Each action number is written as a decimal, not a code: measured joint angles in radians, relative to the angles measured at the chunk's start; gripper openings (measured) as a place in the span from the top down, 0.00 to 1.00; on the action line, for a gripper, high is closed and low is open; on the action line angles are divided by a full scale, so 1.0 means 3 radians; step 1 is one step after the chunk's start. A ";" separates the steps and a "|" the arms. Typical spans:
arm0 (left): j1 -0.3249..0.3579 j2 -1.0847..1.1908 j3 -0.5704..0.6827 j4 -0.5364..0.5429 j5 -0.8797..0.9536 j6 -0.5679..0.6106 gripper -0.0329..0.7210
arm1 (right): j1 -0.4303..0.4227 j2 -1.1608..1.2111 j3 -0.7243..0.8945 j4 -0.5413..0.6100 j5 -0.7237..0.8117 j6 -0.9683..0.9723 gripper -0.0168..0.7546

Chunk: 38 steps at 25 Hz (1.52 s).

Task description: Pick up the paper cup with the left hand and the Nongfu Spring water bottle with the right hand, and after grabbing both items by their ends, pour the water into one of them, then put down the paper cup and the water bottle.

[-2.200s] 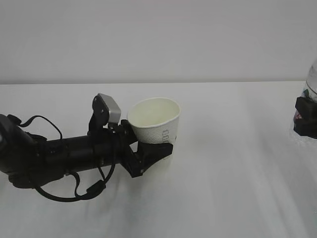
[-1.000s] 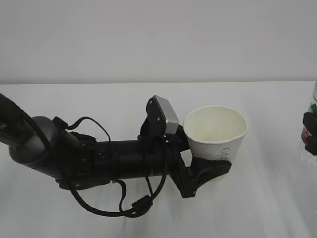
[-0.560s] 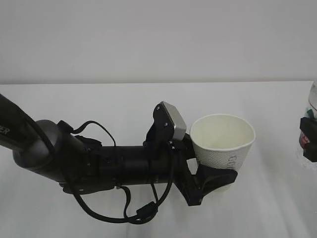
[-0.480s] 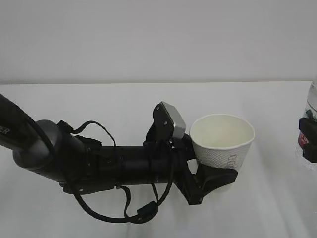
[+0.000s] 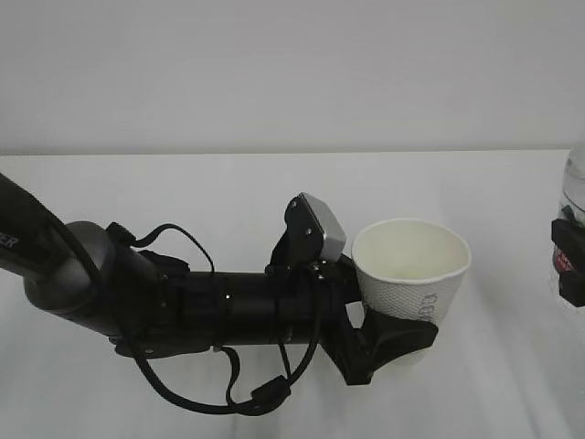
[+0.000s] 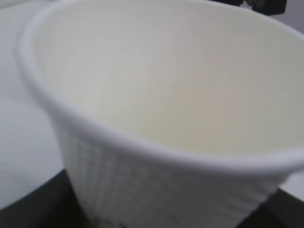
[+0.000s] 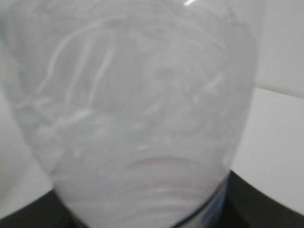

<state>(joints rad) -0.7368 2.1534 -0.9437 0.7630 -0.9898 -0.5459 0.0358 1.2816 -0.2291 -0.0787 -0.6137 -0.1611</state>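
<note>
The white paper cup (image 5: 411,273) is held upright above the table, its lower half clamped between the black fingers of my left gripper (image 5: 399,331). In the left wrist view the cup (image 6: 161,104) fills the frame, its inside looks dry, and dark fingers (image 6: 26,206) show at the bottom corners. The clear Nongfu Spring water bottle (image 5: 575,178) shows partly at the right edge, with my right gripper (image 5: 569,267) shut round its red-and-white label. Close up, the ribbed bottle (image 7: 137,118) sits between black fingers (image 7: 263,202). The water itself I cannot make out.
The white table (image 5: 183,183) runs back to a plain grey wall (image 5: 292,73). My left arm (image 5: 137,297), with its looping black cables, lies low across the left and middle of the table. The grey-white camera box (image 5: 322,229) stands beside the cup's rim.
My left arm has carried the cup from left of centre to the right and nearer the camera, and in the last half second sank slightly. The bottle stays at the right edge.
</note>
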 joint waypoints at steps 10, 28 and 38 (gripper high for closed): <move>0.0000 0.0000 0.0000 0.0015 0.0130 -0.0001 0.23 | 0.0000 0.0000 0.0000 -0.0005 0.0000 -0.0271 0.45; -0.0237 0.0035 -0.0313 0.0034 0.0278 -0.0007 0.23 | 0.0000 0.0000 0.0000 -0.0037 0.0000 -0.0494 0.45; -0.0237 0.0035 -0.0313 0.0034 0.0307 -0.0007 0.23 | 0.0000 0.0000 0.0000 -0.0039 -0.0155 -0.0549 0.45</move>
<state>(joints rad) -0.8080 2.1639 -1.0375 0.7732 -0.8977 -0.5480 0.0358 1.2816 -0.2291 -0.0905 -0.6601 -0.3259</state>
